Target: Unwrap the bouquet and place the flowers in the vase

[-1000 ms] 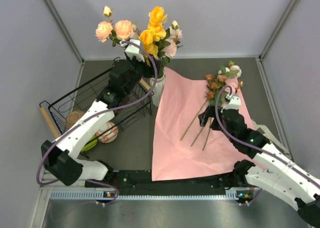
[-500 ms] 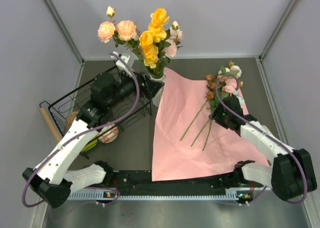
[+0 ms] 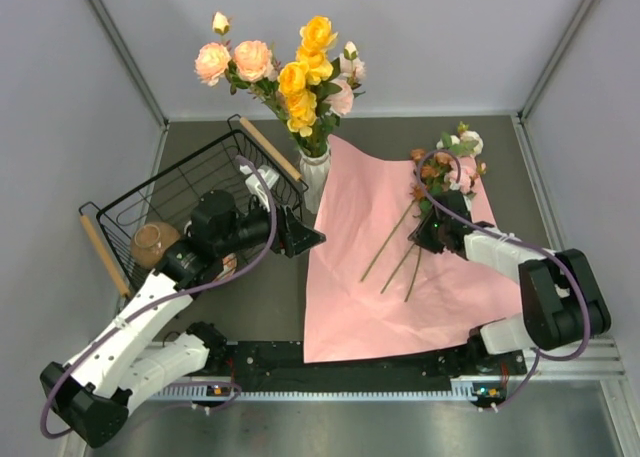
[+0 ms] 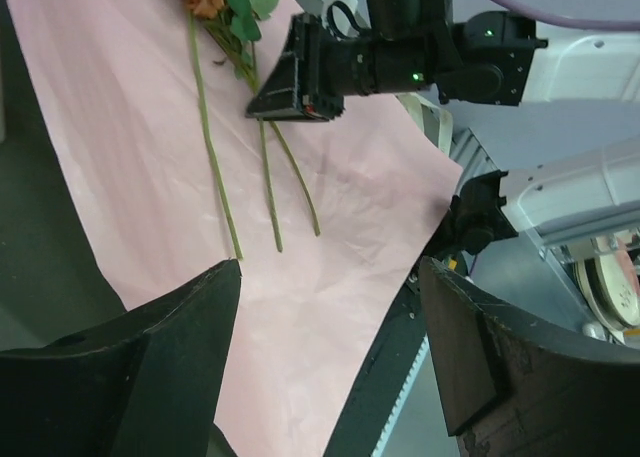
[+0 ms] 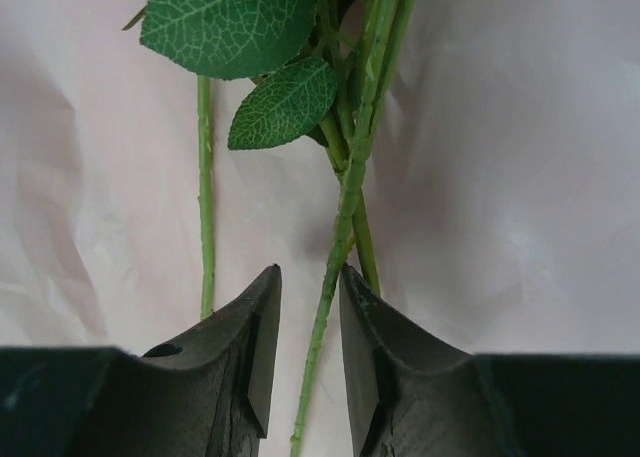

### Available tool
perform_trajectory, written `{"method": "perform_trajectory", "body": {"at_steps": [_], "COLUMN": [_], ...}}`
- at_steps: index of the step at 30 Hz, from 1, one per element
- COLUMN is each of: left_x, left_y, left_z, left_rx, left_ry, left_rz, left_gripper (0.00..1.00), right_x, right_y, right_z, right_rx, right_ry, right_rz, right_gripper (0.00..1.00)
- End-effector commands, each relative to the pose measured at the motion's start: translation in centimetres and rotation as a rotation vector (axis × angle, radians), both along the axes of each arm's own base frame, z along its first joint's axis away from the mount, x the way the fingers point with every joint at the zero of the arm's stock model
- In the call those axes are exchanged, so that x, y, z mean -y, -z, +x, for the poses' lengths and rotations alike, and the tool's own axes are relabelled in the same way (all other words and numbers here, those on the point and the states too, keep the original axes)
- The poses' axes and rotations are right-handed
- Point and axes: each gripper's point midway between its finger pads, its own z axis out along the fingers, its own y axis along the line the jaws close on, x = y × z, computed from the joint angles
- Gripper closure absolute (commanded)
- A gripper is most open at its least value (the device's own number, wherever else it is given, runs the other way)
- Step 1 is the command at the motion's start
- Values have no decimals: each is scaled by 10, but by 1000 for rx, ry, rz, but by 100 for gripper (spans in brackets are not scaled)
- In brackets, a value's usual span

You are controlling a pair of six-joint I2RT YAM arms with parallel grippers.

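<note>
The bouquet lies unwrapped: its pink paper (image 3: 370, 277) is spread flat on the table. The white ribbed vase (image 3: 315, 175) stands at the paper's far left corner and holds pink, yellow and cream flowers (image 3: 300, 77). A few more flowers (image 3: 445, 162) lie on the paper, stems (image 3: 398, 252) pointing toward me. My right gripper (image 3: 418, 239) is low over those stems. In the right wrist view its jaws (image 5: 310, 272) stand narrowly apart around one green stem (image 5: 345, 217), which touches the right finger only. My left gripper (image 3: 305, 239) hovers by the paper's left edge, open and empty (image 4: 330, 267).
A black wire basket (image 3: 165, 192) with wooden handles sits at the left, with a round brown pot (image 3: 150, 243) inside. Grey walls close in the table on three sides. The arms' base rail (image 3: 340, 362) runs along the near edge.
My left arm has pulled back from the vase toward me and now sits lower by the paper's edge. My right gripper has come down onto the stems, its jaws narrowing around one.
</note>
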Motion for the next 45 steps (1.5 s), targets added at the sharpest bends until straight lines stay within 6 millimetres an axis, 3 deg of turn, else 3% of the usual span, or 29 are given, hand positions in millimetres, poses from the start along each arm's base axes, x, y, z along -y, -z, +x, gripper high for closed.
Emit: {"method": "perform_trajectory", "body": {"at_steps": [1,2,5,8,9,12,13,15,16,18,19,22,23,27,34,39,42,45], "left_x": [15,16,17,17,17,17,17,19,22,28,32,41,45,65,103,119,118,115], "left_y": [-15,-15,-17,-21,-24,-27,-28,-32,-35,-37,-46,-50,-60,-78,-94,-113,-127,-137], "left_z": [-11,-10,-11,-11,-11,-12,-10,-11,-11,-12,-15,-16,-18,-24,-25,-15,-11,-12], "left_rx": [2,0,0,15,20,28,32,30,34,18,32,1,24,52,55,57,89,125], "left_ry": [81,81,93,88,90,93,92,99,115,143,173,216,237,300,352,373,354,345], "left_rz": [-83,-80,-80,-85,-87,-91,-94,-108,-123,-150,-188,-236,-264,-313,-357,-375,-386,-387], "left_gripper": [24,24,26,26,26,23,18,14,12,11,10,8,7,10,7,10,19,39], "right_x": [-7,-7,-3,9,18,40,44,50,50,42,38,-6,-27,-66,-104,-125,-132,-136], "right_y": [-5,-5,-11,-33,-57,-86,-113,-136,-163,-182,-202,-229,-240,-271,-283,-278,-271,-266], "right_z": [23,24,26,21,22,8,3,-6,-14,-23,-31,-56,-77,-123,-179,-196,-200,-204], "right_rx": [56,56,77,127,201,282,372,471,570,656,741,908,956,1062,1064,1010,1002,984], "right_ry": [17,20,36,75,108,147,151,124,105,13,-28,-326,-471,-730,-992,-1086,-1097,-1118], "right_rz": [34,36,19,-9,-25,-93,-84,-103,-86,-84,-61,41,121,332,432,474,475,475], "right_gripper": [70,72,95,100,100,100,100,100,100,100,100,100,100,100,100,100,100,100]}}
